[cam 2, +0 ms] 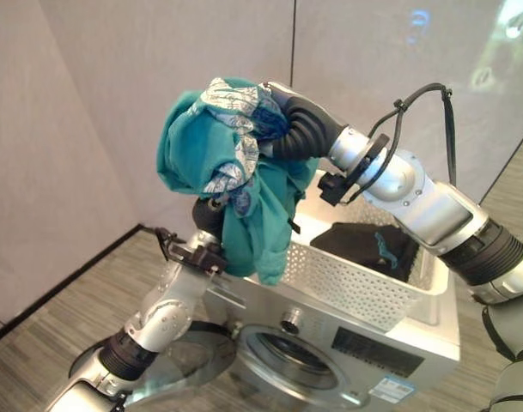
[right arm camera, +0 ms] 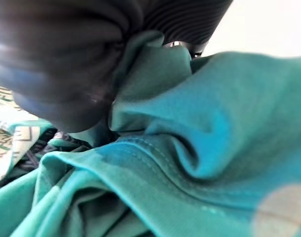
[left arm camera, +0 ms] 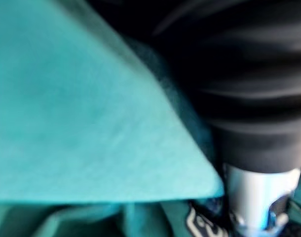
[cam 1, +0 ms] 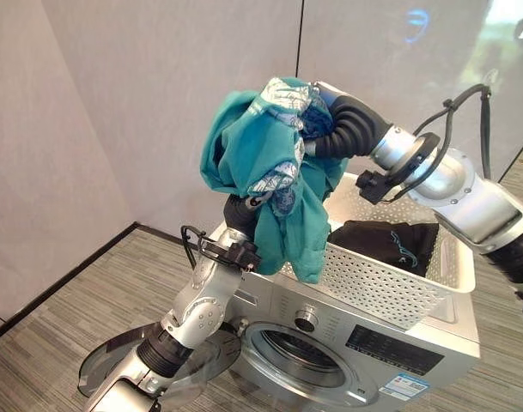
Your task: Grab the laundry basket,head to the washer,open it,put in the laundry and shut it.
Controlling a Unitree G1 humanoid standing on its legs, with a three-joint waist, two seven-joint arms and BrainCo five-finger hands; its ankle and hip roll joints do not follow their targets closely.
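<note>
A teal garment (cam 1: 261,163) with a patterned lining hangs bunched in the air above the left end of the white perforated laundry basket (cam 1: 373,283). My right hand (cam 1: 343,124) reaches into its top from the right and carries it, the cloth wrapped round the hand. From below, my left hand (cam 1: 240,210) goes up into the hanging cloth by the basket's left corner. A black garment (cam 1: 390,240) lies in the basket. The basket stands on top of the silver washer (cam 1: 398,352), whose round door (cam 1: 115,365) is swung open to the left, baring the drum opening (cam 1: 300,356).
Grey wall panels (cam 1: 115,103) stand close behind the washer. Striped grey carpet (cam 1: 46,335) spreads to the left of the open door.
</note>
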